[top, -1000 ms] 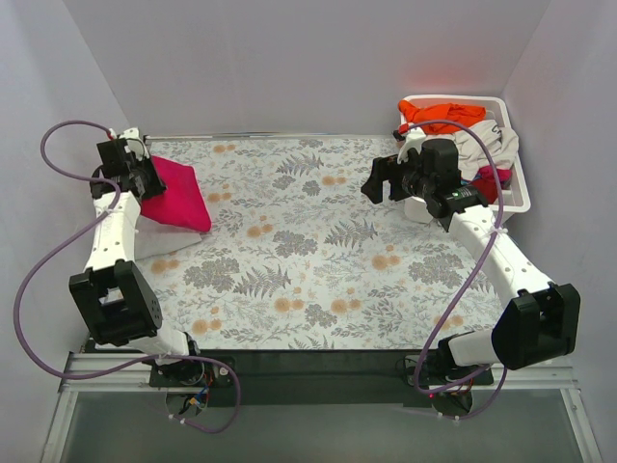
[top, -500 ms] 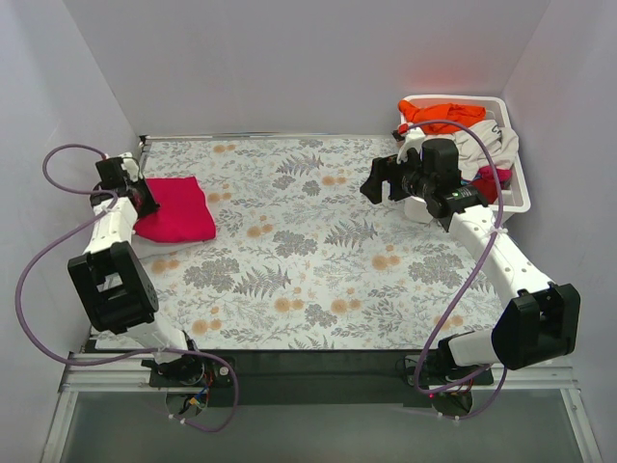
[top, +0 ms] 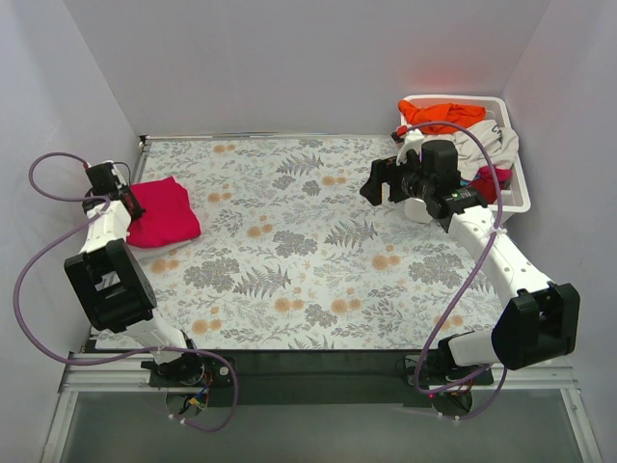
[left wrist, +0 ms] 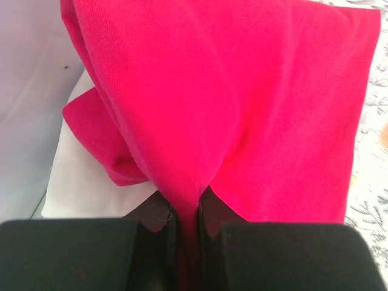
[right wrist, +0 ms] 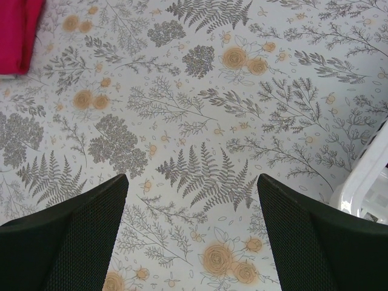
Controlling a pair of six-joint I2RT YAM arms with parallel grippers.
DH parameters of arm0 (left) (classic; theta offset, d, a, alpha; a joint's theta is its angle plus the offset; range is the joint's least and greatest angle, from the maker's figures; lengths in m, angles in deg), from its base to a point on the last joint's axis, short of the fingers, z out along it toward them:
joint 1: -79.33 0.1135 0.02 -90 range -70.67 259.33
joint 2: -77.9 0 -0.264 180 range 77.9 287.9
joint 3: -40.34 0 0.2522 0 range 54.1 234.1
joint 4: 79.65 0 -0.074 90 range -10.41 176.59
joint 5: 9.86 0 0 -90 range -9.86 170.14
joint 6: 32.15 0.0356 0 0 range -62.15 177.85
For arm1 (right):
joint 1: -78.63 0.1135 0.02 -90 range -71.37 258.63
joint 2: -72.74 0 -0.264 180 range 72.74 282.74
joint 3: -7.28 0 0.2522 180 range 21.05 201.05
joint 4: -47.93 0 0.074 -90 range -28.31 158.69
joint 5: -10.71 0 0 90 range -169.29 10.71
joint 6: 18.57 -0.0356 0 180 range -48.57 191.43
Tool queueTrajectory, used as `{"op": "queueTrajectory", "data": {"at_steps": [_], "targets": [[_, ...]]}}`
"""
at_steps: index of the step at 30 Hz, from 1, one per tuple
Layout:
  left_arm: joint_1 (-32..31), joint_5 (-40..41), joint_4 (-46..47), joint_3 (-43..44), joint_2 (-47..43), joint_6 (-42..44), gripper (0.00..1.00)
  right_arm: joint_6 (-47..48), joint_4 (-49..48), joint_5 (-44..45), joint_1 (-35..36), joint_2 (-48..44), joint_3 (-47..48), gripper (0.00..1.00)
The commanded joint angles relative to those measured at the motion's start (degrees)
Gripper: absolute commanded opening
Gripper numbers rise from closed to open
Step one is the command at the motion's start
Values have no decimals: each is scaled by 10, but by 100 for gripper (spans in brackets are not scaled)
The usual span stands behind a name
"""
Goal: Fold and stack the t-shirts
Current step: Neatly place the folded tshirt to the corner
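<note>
- Basket [top: 514, 201] as ref pt: white slotted plastic, far R corner of desk [top: 308, 260], desk w/ grey-and-orange floral cover.
- Inside basket: orange shirt [top: 442, 114] at far end, off-white shirt [top: 490, 145] spilling over rim, bit of red cloth [top: 494, 179] at end nearer the arms.
- Pink shirt [top: 162, 210]: well apart from basket, right across desk at opp. edge; lying bunched in a rough fold, not flat.
- White cloth [left wrist: 85, 182] under pink shirt, poking out on side away from basket; can't tell what garment.
- L gripper [left wrist: 187, 211]: at shirt's edge farthest from basket, close to side wall; fingers [left wrist: 154, 242] pressed together on a ridge of pink shirt, cloth pinched up betw. them.
- Rest of pink shirt fanning out from that pinch toward basket side, w/ a loose flap over the white cloth.
- R gripper [right wrist: 191, 182]: just beside basket, on its side facing desk centre, held above desk; fingers spread wide, nothing betw. them, only floral cover below.
- R wrist view: basket corner at frame's R edge, pink shirt's edge in top-L corner, well apart.
- Purple cable [top: 39, 251] looping off L arm, far side of desk from basket.
</note>
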Motion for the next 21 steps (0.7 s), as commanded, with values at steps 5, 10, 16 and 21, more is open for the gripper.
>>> {"op": "queueTrajectory", "data": {"at_steps": [5, 10, 16, 21], "targets": [[14, 77, 7, 4, -5, -15, 0, 5, -25, -8, -3, -14, -1, 80], [14, 112, -5, -1, -25, -27, 0, 6, -25, -8, -3, -11, -1, 80], [17, 156, -38, 36, -5, -62, 51, 7, -25, -8, -3, -15, -3, 80], [5, 134, -44, 65, -90, -82, 90, 6, -26, -13, -4, -11, -2, 81]]}}
